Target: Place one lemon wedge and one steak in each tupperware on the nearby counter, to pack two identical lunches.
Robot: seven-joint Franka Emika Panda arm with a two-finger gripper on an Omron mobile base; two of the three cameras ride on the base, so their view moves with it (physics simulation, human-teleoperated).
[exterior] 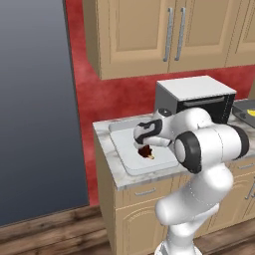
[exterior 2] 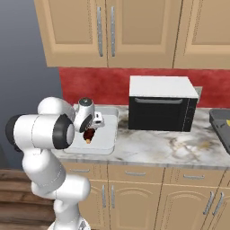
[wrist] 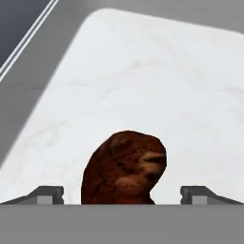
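The steak (wrist: 124, 169) is lying in the white tray (exterior: 130, 160) at the left end of the tabletop (exterior 2: 170, 150), and I've got the open pincer hanging over it. In the hand view the dark brown piece sits between the two finger tips (wrist: 46, 194), jaws open with gaps at its sides, pale tray floor beyond it.

My read on the setup: the tray is a shallow, rimmed staging spot near the tabletop's front-left corner, so meat stays put and is reachable from above. Gripping the steak edge-on across its narrow width would keep it hanging clear for a lift-out.

There's a small yellow-orange bit on the steak in both base views; it's part of the steak itself.

Further right, a black-and-white microwave (exterior 2: 161, 108) stands against the red back wall. At the far right end is a dark tray (exterior: 246, 112) with something yellow in it, likely one tupperware, so I judge the packing is far from done.

No readable brands, labels or writing anywhere.
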